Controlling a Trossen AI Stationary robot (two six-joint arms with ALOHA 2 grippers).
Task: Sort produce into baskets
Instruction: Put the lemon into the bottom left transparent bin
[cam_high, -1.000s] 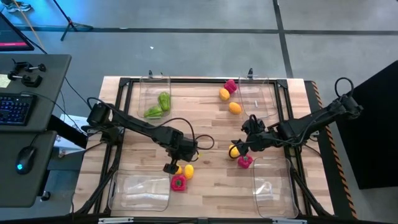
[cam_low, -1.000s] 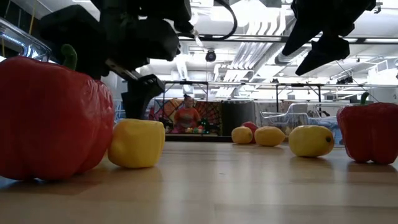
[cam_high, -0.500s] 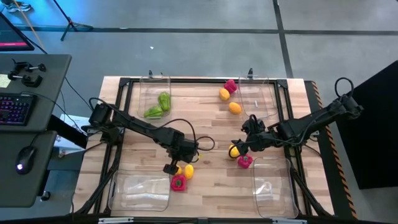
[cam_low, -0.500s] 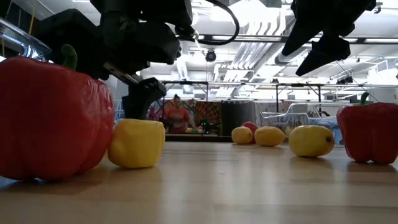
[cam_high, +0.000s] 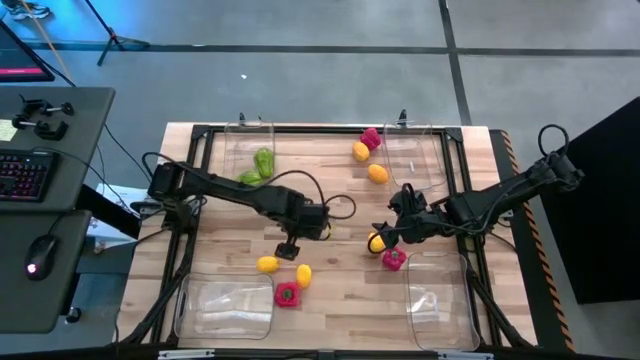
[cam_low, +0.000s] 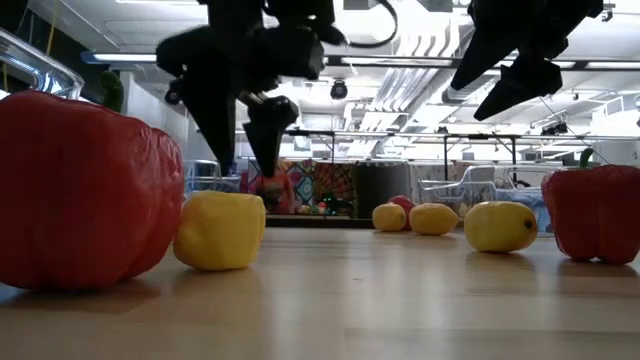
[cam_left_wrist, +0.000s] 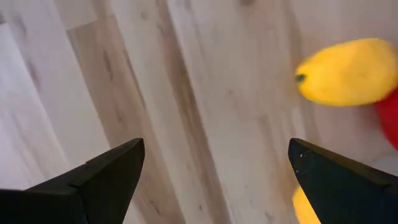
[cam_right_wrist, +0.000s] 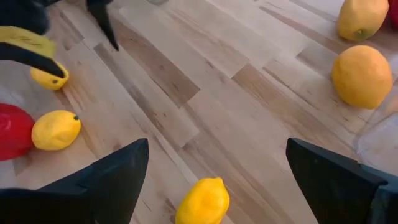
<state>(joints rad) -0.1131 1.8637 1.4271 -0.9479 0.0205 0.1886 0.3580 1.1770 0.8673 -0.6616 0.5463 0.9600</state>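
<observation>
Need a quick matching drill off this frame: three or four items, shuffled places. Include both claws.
Items:
1. left claw
2. right claw
3. green produce
4. red pepper

Places:
A. inside the far-left basket
B. open, raised over bare wood mid-table
C. beside the near-left basket
D. open, over a yellow lemon

Pairs: 1-B, 2-D, 3-A, 4-C

Produce (cam_high: 267, 264) – yellow, red pieces scattered on wood, green in far-left basket; 4 clear baskets (cam_high: 225, 305) at corners.
</observation>
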